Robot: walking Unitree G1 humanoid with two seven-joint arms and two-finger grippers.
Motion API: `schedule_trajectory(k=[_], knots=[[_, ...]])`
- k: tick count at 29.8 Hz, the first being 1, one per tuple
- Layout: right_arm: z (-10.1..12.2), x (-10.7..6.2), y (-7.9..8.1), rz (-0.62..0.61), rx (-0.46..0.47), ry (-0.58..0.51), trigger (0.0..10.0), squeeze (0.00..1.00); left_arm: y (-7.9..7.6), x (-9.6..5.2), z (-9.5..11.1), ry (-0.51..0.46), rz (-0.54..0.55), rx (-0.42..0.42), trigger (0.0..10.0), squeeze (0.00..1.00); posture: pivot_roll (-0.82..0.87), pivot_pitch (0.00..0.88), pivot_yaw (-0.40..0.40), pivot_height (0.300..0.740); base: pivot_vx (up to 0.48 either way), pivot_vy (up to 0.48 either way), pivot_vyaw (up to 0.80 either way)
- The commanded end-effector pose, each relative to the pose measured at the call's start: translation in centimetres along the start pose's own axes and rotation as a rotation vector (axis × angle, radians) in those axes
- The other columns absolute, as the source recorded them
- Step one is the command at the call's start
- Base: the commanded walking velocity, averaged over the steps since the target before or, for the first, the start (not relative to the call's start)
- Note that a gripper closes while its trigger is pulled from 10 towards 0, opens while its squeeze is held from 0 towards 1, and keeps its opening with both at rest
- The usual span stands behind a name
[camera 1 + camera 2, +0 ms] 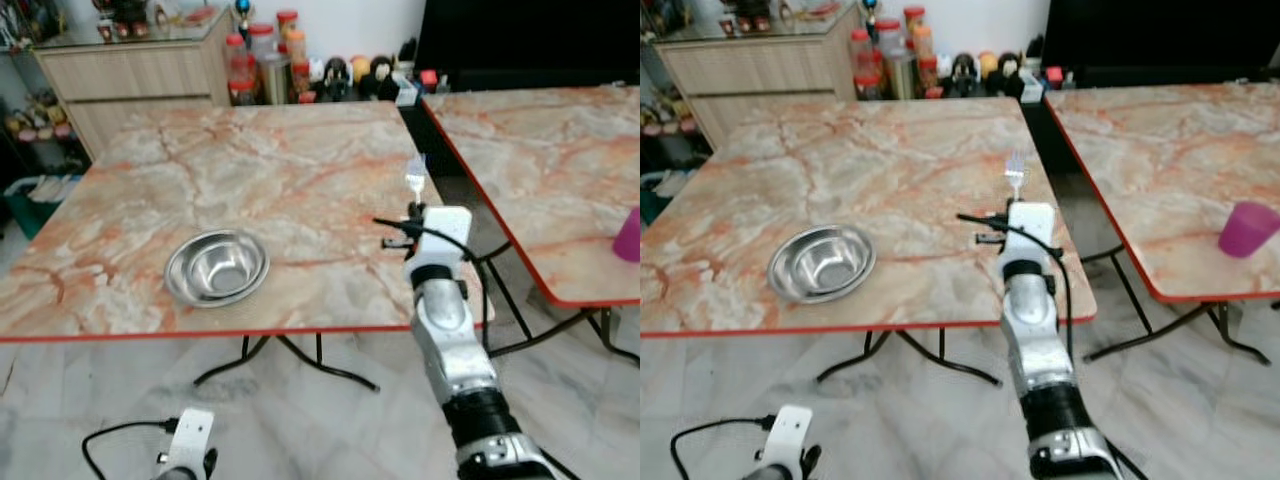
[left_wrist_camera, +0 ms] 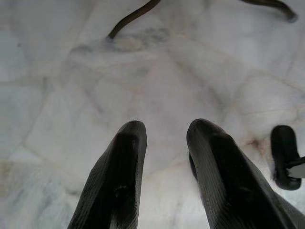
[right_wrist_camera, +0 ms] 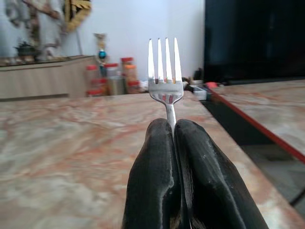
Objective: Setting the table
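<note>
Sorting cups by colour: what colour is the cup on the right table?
Magenta; the cup shows best in the right eye view.

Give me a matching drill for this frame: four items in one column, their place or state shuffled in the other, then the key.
Items
1. fork
2. steel bowl
3. pink cup
4. left claw

Places or states
A. on the second table, to the right
B. pinched between the right claw's fingers, tines up
C. fingers apart, low over the floor
D. with a smaller bowl nested in it, on the near marble table, left of the right arm

Pairs: 1-B, 2-D, 3-A, 4-C
</note>
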State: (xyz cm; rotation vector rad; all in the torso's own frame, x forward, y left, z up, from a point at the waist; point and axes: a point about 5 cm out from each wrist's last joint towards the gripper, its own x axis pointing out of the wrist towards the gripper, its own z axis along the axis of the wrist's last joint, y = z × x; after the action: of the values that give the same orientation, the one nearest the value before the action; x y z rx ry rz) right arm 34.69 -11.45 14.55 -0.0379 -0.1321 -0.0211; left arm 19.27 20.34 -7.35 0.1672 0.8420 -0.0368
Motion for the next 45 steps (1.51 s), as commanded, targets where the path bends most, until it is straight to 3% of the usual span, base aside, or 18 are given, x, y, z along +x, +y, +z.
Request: schedule_trajectory(k=[1, 20, 45], knots=[[0.6, -0.1, 0.0, 0.005, 0.004, -0.024, 10.0, 0.0, 0.1, -0.2, -0.8, 0.034, 0.004, 0.0, 10.0, 0.0, -0.03, 0.023, 0.043, 0.736, 0.0, 0.281, 0.0], [0.6, -0.1, -0.4, -0.022, -0.006, -0.012, 10.0, 0.0, 0.3, 0.0, -0.2, 0.027, -0.007, 0.029, 10.0, 0.0, -0.05, 0.0, 0.066, 0.736, 0.0, 0.393, 0.0], [0.5, 0.1, -0.8, -0.034, -0.01, 0.002, 10.0, 0.0, 0.0, 0.2, 0.4, 0.012, -0.007, 0.029, 10.0, 0.0, -0.05, 0.003, 0.058, 0.736, 0.0, 0.0, 0.0]])
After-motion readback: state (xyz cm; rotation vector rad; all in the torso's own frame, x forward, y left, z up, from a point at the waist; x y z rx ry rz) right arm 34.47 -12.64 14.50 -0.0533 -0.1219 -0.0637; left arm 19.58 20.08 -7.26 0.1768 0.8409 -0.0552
